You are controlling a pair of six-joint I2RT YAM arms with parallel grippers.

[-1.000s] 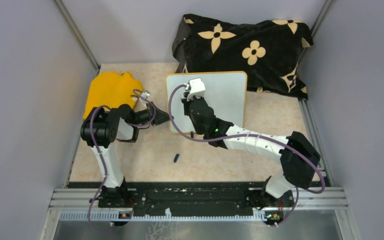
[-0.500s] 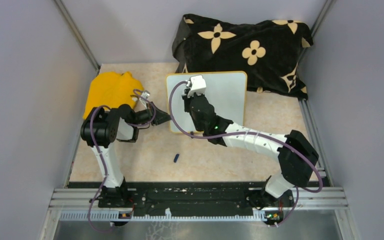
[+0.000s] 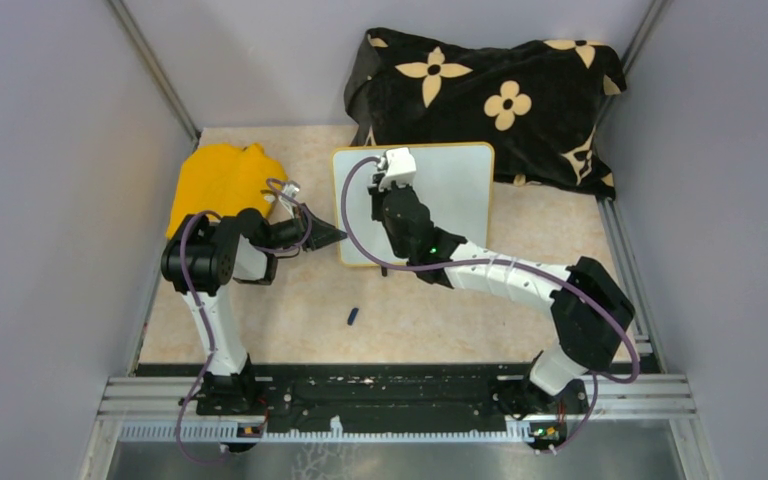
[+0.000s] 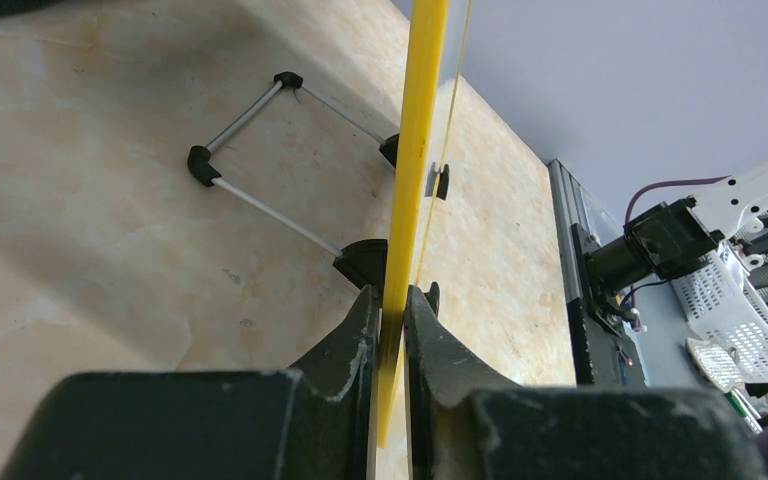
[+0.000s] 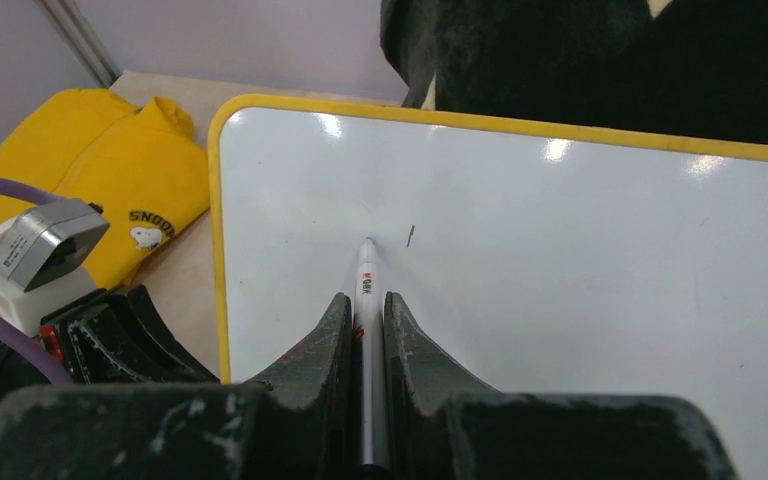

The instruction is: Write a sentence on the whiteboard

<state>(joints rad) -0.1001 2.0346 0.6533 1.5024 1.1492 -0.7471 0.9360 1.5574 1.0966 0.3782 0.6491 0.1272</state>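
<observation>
Left gripper [image 4: 392,296] is pinching the edge of the yellow-rimmed rectangular whiteboard [image 5: 580,270]; right gripper [image 5: 367,302] is clamping a slim white marker [image 5: 366,275] above it.

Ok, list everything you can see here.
whiteboard: one, white with yellow rim, mid-table
marker: one, white, tip pointing at the whiteboard
stroke: one, dark, short, on the whiteboard beside the marker tip
Snoopy garment: one, yellow, left of the whiteboard
flowered cloth: one, black and cream, behind the whiteboard
small piece: one, blue, on the table, near side
left gripper: one, black, shut on the whiteboard's left edge
right gripper: one, black, shut on the marker
</observation>
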